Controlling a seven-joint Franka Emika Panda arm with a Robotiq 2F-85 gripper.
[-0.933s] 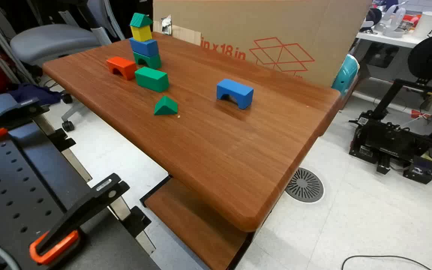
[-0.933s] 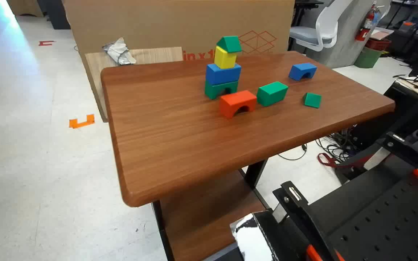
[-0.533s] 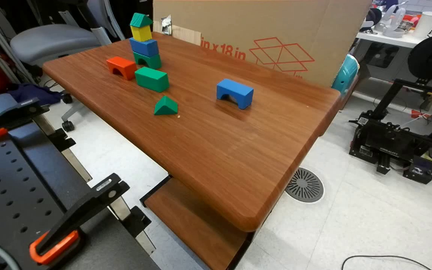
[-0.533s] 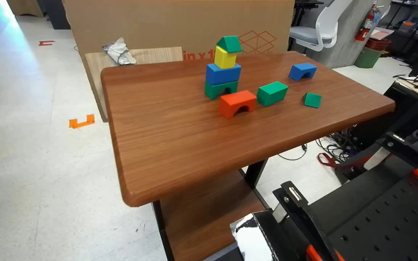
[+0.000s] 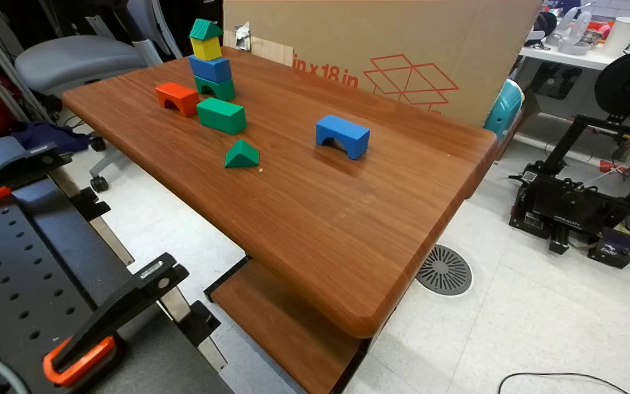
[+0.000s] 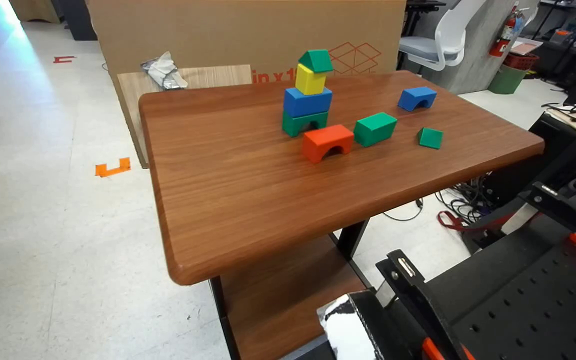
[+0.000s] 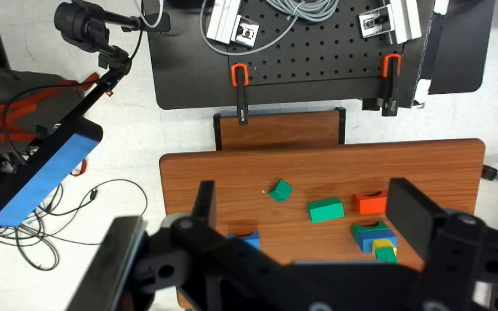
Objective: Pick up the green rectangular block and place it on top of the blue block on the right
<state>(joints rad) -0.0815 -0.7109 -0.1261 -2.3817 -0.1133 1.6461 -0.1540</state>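
Hovering high with my pincer (image 7: 301, 198) spread wide and holding nothing, I see the green rectangular block (image 7: 326, 210) on the table (image 7: 231, 172), near the orange arch (image 7: 370, 205). I should turn to grip the block's long sides (that arch crowds one end), descend straight, then lift level before crossing to the lone blue block (image 5: 345, 131).

There are four green blocks (image 6: 374, 131) (image 6: 430, 138) (image 6: 317, 61) (image 6: 296, 122), two blue blocks (image 6: 417, 97) (image 6: 308, 102), one orange block (image 6: 327, 138), one yellow block (image 6: 310, 80) and one brown table (image 6: 248, 190).
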